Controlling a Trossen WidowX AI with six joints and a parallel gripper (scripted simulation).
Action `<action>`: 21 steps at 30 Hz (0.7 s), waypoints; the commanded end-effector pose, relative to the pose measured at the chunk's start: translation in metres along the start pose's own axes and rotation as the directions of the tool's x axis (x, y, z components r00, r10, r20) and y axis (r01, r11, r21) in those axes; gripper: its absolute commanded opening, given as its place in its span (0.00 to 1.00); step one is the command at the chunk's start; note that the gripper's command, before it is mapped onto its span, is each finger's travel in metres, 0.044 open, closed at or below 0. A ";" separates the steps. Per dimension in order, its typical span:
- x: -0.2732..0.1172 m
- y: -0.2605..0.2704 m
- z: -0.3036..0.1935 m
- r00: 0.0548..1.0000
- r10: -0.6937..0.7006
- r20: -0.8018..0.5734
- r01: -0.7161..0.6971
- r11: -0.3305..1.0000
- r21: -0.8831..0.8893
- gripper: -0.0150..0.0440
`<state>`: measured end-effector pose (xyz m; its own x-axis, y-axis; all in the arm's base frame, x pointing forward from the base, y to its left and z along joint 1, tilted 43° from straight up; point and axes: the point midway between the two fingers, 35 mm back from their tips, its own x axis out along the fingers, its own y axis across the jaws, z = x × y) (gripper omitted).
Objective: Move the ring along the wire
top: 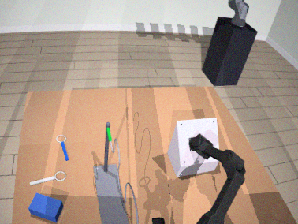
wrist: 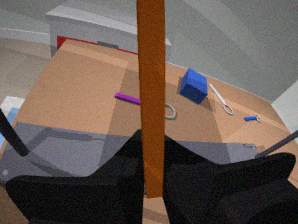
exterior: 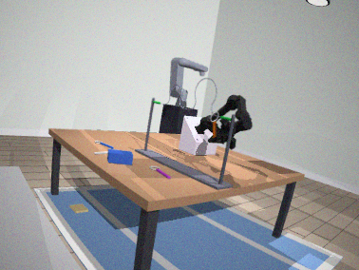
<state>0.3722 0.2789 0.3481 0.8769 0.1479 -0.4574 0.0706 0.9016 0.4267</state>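
Observation:
The gripper [exterior: 214, 135] [wrist: 153, 142] is shut on the orange handle [exterior: 214, 128] [wrist: 153, 75], which stands upright above the fingers. The grey ring [exterior: 211, 117] at its top is at the inner end of the near green part [exterior: 227, 118], beside the near post [exterior: 228, 152]. Whether the ring touches the wire is too small to tell. The grey wire [exterior: 217, 90] rises in a loop from there and runs to the far green part [exterior: 157, 102] [top: 109, 134] at the far post [exterior: 149, 125] [top: 106, 150]. The ring and handle are outside the top view.
The posts stand on a grey base [top: 108, 193] [exterior: 166, 163]. A white slanted block [top: 183, 138] [exterior: 188, 135] is by the arm. A blue box [top: 46, 207] [exterior: 120, 157] [wrist: 194, 86], a white ring tool, a blue ring tool and a purple ring tool [exterior: 162, 173] [wrist: 127, 98] lie on the table.

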 end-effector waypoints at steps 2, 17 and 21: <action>-0.002 -0.021 0.005 0.998 -0.063 0.018 0.064 0.993 -0.096 0.00; -0.007 -0.067 0.016 0.976 -0.209 0.064 0.218 0.911 -0.351 0.00; -0.009 -0.078 0.020 0.967 -0.241 0.080 0.252 0.878 -0.408 0.00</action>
<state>0.3690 0.2133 0.3315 0.8681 -0.0665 -0.4918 0.0793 0.9968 0.0052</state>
